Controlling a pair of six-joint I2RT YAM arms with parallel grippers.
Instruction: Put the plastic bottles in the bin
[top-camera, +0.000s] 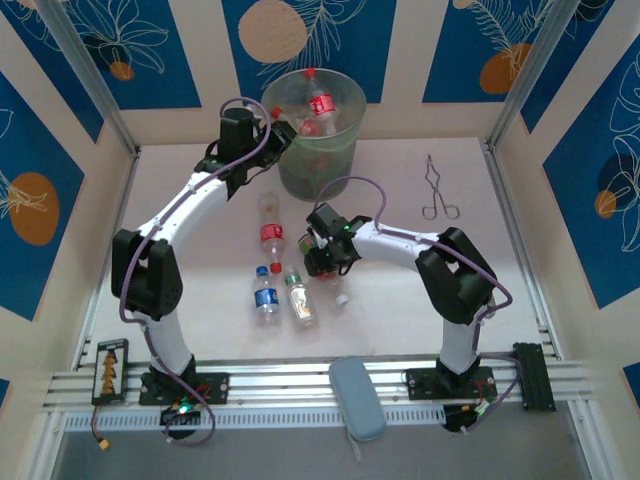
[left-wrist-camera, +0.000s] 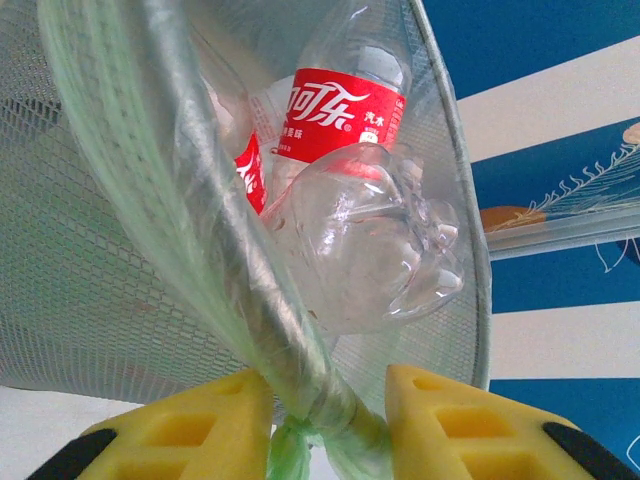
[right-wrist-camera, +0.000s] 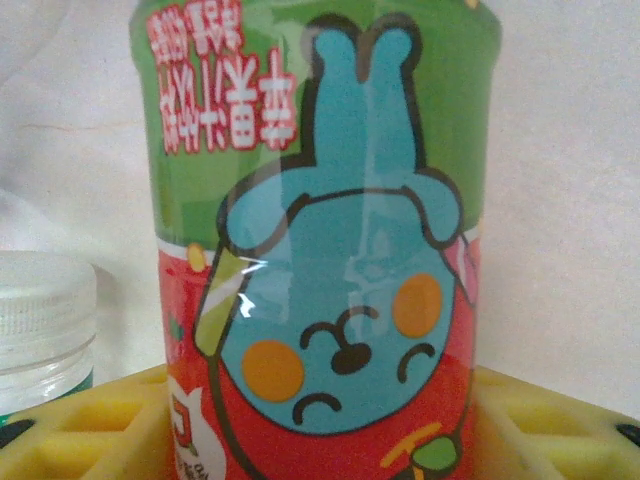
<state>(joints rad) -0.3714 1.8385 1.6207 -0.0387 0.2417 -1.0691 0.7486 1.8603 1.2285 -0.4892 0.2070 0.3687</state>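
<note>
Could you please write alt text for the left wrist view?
The left hand grips the rim of the translucent green bin between its yellow fingers. Inside lie clear plastic bottles, two red-labelled. A blue-and-cream wall shows behind.

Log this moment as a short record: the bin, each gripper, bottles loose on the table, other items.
bin: upright at the far side of the table, red-labelled bottles inside
left gripper: shut on the bin's rim
right gripper: set around the cartoon-label bottle; grip unclear
loose on table: red-labelled bottle, blue-labelled bottle, white-capped bottle
other: wire tongs, grey-blue pad
</note>
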